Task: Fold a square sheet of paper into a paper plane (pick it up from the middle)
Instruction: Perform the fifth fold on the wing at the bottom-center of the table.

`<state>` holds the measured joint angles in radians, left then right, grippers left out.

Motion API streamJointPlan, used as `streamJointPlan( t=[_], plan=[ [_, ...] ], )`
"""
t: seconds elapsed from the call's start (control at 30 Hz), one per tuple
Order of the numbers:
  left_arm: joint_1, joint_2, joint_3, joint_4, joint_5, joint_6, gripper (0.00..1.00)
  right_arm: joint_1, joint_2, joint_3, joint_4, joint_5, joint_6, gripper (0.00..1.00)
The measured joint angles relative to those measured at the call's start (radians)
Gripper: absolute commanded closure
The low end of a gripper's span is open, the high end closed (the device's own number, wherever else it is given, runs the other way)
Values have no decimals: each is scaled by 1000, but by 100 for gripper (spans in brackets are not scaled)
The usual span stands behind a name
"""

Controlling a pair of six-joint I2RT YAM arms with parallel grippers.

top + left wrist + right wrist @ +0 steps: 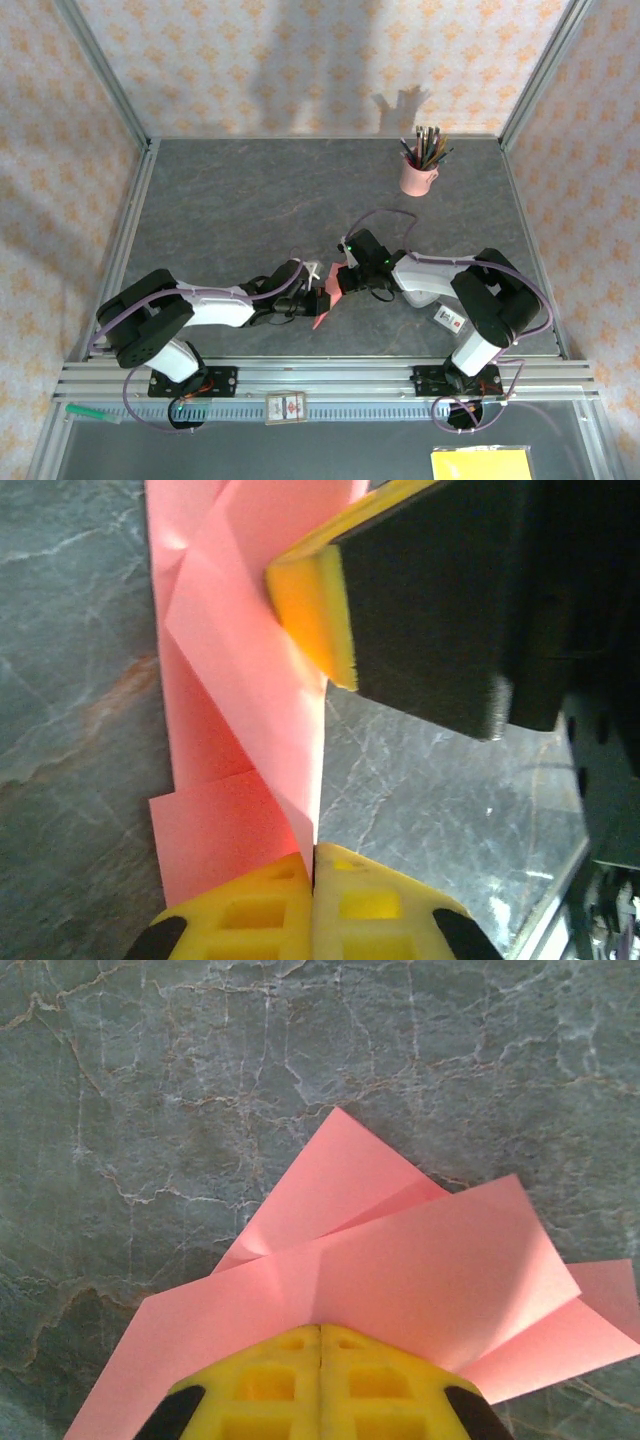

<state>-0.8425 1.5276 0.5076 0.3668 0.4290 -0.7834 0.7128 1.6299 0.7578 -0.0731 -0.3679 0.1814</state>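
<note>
The square sheet of paper (324,303) is salmon-pink and creased, with several folded flaps, and lies between my two arms near the table's front. In the left wrist view a raised flap of the paper (235,680) runs up into my left gripper (315,858), whose yellow jaws are shut on its edge. My left gripper (316,292) meets my right gripper (344,282) over the sheet. In the right wrist view the jaws of my right gripper (320,1328) are shut, with a crease of the paper (420,1260) running into their seam. One right fingertip pad (315,610) touches the same flap.
A pink cup of pencils (418,172) stands at the back right. A small white card (448,320) lies by the right arm, and something white (312,270) sits just behind the left gripper. A yellow pad (480,463) lies below the rail. Metal frame posts edge the dark stone table (250,200).
</note>
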Motion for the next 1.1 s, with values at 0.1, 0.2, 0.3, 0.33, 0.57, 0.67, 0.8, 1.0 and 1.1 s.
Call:
streamJointPlan(
  t=[0.1,0.2,0.3,0.33,0.57,0.67,0.8,1.0,1.1],
  plan=[
    [13,2,-23,51,29,-22,97,0,0,0,0,2,0,98],
    [19,15,-34,82,47,-37,97,0,0,0,0,2,0,98],
    [26,19,-51,118,59,-54,96,0,0,0,0,2,0,98],
    [29,20,-56,126,62,-58,95,0,0,0,0,2,0,98],
    [38,19,-79,163,89,-84,83,0,2,0,0,2,0,98],
    [38,12,-90,160,91,-90,80,0,2,2,0,2,0,98],
    [38,-48,-97,132,86,-87,72,0,2,2,0,2,0,98],
    [38,-162,-97,70,58,-79,71,0,2,2,0,2,0,98],
    [37,-204,-97,35,35,-79,72,0,2,2,0,2,0,98]
  ],
)
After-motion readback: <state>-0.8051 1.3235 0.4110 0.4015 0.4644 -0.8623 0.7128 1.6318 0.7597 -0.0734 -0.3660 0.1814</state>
